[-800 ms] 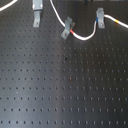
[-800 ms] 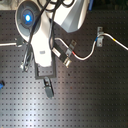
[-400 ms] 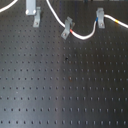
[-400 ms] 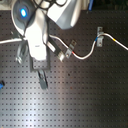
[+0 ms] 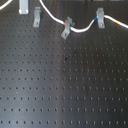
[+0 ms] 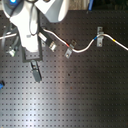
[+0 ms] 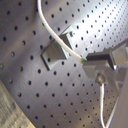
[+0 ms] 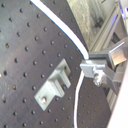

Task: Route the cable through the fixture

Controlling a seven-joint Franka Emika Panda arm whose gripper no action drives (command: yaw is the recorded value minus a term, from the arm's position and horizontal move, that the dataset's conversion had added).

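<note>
Routing step underway: long thin white flexible cable (image 6: 82,49) pinched in gripper (image 7: 86,62) fingers, beside upright narrow light-grey metal clip fixture (image 8: 54,85) but not yet in it. Next, prob.: lower cable into its slot w/ tension.

A matt black perforated board (image 5: 65,90) carries dull grey metal clips (image 5: 66,28) and a smooth white cable (image 5: 82,27).
</note>
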